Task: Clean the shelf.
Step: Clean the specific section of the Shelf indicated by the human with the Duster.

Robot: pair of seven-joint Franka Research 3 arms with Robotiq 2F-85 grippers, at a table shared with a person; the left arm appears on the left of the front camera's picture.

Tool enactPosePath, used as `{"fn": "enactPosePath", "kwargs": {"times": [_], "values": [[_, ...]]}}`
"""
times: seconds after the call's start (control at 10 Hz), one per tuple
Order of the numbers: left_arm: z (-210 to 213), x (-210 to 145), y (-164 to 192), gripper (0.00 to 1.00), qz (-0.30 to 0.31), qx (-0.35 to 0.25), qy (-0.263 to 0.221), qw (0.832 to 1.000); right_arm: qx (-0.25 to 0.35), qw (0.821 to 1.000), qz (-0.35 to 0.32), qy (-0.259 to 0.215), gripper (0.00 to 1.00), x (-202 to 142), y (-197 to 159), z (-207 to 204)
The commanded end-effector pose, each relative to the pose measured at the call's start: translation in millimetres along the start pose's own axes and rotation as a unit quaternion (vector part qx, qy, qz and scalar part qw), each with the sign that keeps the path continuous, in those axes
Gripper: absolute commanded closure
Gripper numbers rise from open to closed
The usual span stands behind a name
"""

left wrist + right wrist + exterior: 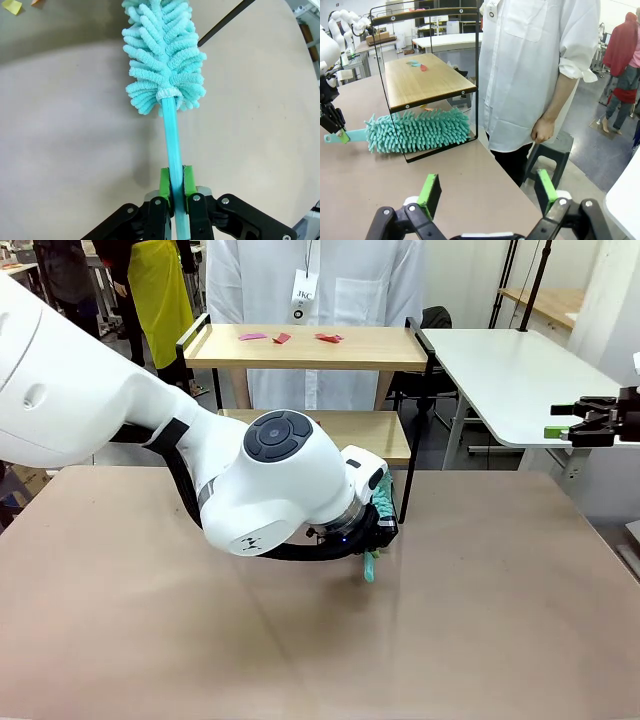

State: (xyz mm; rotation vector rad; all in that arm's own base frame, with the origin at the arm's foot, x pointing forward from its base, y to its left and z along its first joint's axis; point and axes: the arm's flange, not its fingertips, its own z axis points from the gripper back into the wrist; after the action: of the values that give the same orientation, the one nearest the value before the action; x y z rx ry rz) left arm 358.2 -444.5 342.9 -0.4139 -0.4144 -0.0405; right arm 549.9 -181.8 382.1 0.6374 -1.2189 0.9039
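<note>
1. The fingers (164,184) of the left gripper (176,176) are pressed in on the thin teal handle (172,135) of a duster (162,60). The green pads pinch it from both sides, and the fluffy head points away from the wrist.
2. The left arm (90,400) reaches in low across the brown worktop (480,620). Its wrist is bent toward the right front leg of the shelf (360,348), and the gripper hangs close above the surface.
3. Seen from the right wrist camera, the duster's head lies level beneath the lower board (427,85), at the shelf's end frame (whether the fibres touch the black metal cannot be told).
4. The fingers (431,194) of the right gripper (487,191) are spread wide with nothing between them. The gripper is held up near the worktop's far right corner, close to a white table (510,375), and faces the end of the shelf.
5. The shelf stands at the far edge of the worktop. Directly behind it is a person (350,285) in a white coat, one hand (542,131) hanging loose at the side.
6. On the top board (230,352) lie pink and red paper scraps (282,338), spread along the middle. A few more coloured scraps (416,64) rest toward the far end of the lower board.
</note>
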Motion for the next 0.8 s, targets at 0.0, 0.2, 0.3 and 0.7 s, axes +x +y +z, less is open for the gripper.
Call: {"fn": "enactPosePath", "kwargs": {"times": [0.0, 0.2, 0.3, 0.7], "values": [[0, 3, 7, 0.87, 0.005, 0.009, 0.008, 1.0, -0.001, 1.0, 0.0, 0.004, 0.0, 4, 0, 0], [7, 7, 21, 0.87, 0.014, 0.02, 0.009, 1.0, -0.001, 1.0, 0.0, 0.004, 0.0, 4, 0, 0], [13, 10, 29, 0.87, 0.018, 0.025, 0.003, 1.0, -0.001, 1.0, 0.0, 0.004, 0.0, 4, 0, 0], [28, 16, 61, 0.87, 0.03, 0.048, 0.002, 0.998, -0.001, 1.0, 0.0, 0.004, 0.0, 4, 0, 0]]}}
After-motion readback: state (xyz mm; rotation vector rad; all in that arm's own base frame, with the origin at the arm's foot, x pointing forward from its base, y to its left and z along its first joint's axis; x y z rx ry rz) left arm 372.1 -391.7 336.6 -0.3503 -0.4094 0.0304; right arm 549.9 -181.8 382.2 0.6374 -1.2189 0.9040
